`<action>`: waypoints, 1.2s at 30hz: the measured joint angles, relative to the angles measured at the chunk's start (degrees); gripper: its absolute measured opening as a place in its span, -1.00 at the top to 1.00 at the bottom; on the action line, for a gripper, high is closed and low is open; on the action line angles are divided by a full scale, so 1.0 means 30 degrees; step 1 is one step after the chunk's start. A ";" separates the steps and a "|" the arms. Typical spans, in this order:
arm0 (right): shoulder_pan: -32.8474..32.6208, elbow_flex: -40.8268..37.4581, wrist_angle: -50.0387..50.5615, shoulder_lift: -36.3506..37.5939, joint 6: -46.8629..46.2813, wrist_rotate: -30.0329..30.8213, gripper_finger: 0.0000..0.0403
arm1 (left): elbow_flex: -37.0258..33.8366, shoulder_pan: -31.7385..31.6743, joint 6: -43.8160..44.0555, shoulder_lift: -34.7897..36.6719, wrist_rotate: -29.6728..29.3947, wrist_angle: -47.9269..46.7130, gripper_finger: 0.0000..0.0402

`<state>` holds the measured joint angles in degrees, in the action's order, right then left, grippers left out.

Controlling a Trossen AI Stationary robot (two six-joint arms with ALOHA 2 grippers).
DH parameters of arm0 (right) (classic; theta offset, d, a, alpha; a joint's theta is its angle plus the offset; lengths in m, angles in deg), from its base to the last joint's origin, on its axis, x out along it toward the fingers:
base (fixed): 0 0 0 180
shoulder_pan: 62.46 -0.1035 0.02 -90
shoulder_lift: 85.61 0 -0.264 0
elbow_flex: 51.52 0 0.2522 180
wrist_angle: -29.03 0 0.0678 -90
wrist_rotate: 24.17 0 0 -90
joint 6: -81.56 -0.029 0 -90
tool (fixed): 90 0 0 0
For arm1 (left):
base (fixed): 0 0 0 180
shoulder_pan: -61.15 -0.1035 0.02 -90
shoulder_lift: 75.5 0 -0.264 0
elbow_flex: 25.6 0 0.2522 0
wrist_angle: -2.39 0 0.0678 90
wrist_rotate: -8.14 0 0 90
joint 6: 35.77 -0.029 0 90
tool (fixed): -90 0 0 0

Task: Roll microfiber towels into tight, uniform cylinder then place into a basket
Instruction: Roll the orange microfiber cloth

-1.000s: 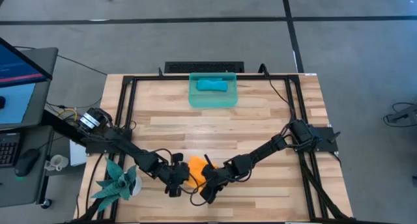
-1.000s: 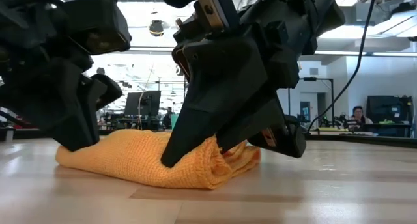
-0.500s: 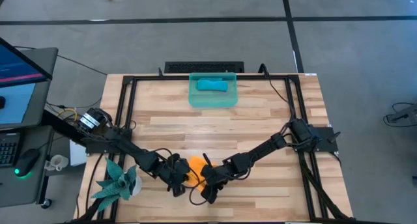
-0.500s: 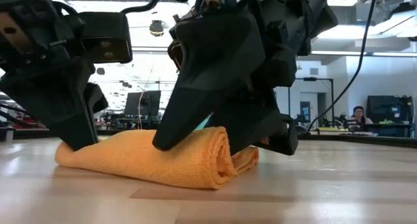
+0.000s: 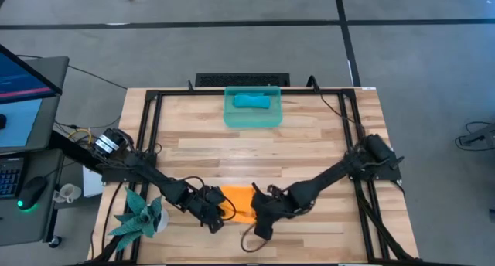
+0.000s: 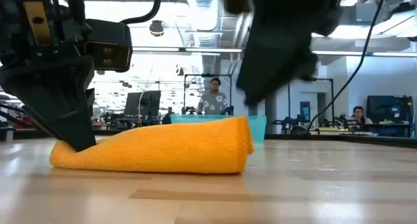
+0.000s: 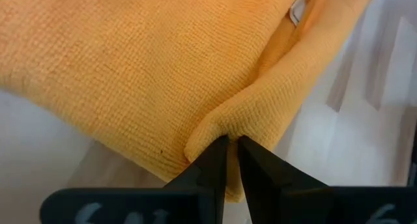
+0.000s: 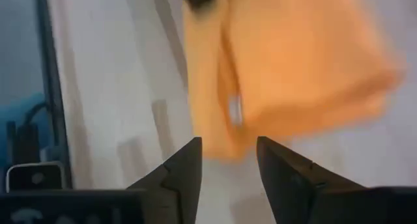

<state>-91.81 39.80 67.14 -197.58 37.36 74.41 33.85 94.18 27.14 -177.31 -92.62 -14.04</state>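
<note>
Left pincer (image 7: 227, 160) pinches the orange towel's (image 5: 238, 201) edge on the wooden bench (image 5: 309, 142); right pincer (image 8: 228, 168) gapes empty beside it. Behind, a person (image 6: 212, 101) stands.

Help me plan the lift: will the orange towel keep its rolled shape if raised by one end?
Probably not. The orange towel looks soft and floppy, its fold slumped flat. The left gripper pinches only an edge, so the rest would likely droop and unroll. The right gripper is open, clear of it.

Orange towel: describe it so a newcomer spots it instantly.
On the wooden table, look at the near edge, where the two arms meet. The orange towel lies there loosely folded, its end pinched by the left gripper; the other towel is blue, in the basket.
</note>
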 joint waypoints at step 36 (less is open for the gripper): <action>-0.0034 0.0058 -0.4024 -0.2818 0.7604 0.1172 0.18 | -0.0015 0.0004 0.0911 -0.0090 -0.0656 0.0735 0.82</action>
<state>-91.92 39.98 55.07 -206.03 60.18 77.93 33.81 94.19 29.87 -177.58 -94.59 -11.83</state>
